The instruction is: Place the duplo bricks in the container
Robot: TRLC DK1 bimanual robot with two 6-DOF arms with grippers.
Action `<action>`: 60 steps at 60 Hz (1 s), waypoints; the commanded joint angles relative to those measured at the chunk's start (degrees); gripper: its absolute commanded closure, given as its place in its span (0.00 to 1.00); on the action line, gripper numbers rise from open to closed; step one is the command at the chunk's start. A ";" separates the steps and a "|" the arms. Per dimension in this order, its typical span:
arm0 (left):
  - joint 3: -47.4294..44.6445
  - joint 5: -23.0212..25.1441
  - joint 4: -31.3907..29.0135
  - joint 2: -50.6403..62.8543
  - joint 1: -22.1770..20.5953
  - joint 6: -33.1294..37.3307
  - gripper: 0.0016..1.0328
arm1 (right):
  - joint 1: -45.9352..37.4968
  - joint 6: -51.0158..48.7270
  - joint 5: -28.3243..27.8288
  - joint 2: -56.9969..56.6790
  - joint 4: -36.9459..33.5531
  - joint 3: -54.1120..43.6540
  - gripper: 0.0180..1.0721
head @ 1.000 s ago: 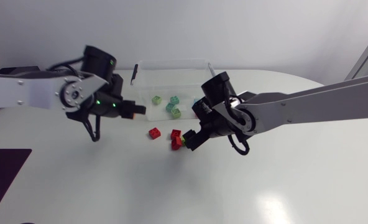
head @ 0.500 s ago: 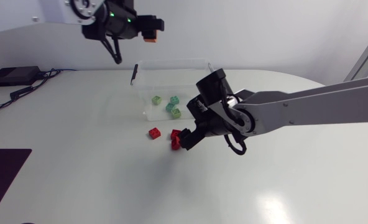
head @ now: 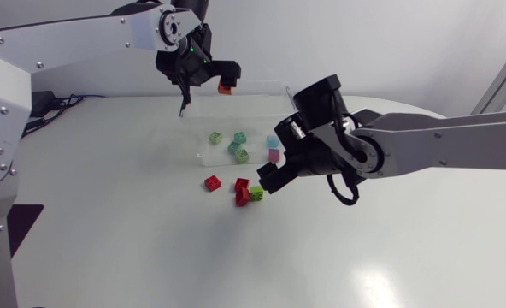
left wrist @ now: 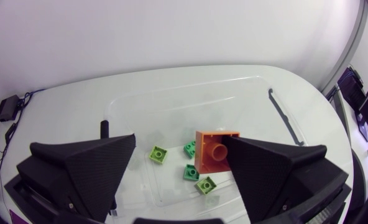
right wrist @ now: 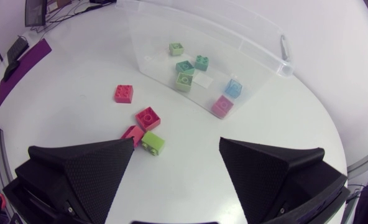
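My left gripper (head: 219,81) hangs above the clear container's (head: 236,88) back edge. In the left wrist view its fingers stand wide open (left wrist: 179,140). An orange duplo brick (left wrist: 216,151) rests against one finger only, over the container (left wrist: 171,92). Several green and teal bricks (left wrist: 158,154) lie inside, plus a blue (head: 273,141) and a pink one (head: 274,155). My right gripper (head: 267,185) is open (right wrist: 176,143) well above the table. Two red bricks (right wrist: 147,117) and a lime brick (right wrist: 152,143) lie near one of its fingers. A third red brick (head: 212,181) lies apart.
The container (right wrist: 153,37) stands at the back middle of the white table, with a black-tipped latch (head: 185,101) on its left end. A dark mat (head: 9,227) lies at the table's left edge.
My left arm has lifted the orange brick up over the container, and its fingers have spread apart. My right gripper has shifted a little beside the red and lime bricks.
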 commanded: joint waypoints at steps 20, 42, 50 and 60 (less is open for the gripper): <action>9.85 18.54 -10.47 0.74 5.81 -8.06 0.05 | -9.99 15.43 -18.83 9.24 -6.25 26.99 0.06; 16.53 32.07 -15.04 4.52 9.15 -10.34 0.05 | -13.59 21.40 -31.40 21.10 -7.83 42.63 0.06; 21.89 32.07 -17.68 7.68 8.97 -10.26 0.05 | -13.77 22.20 -32.10 24.18 -10.29 49.22 0.06; 22.77 28.21 -18.12 6.45 8.00 -9.20 0.05 | -14.03 21.49 -31.58 24.36 -11.35 50.72 0.06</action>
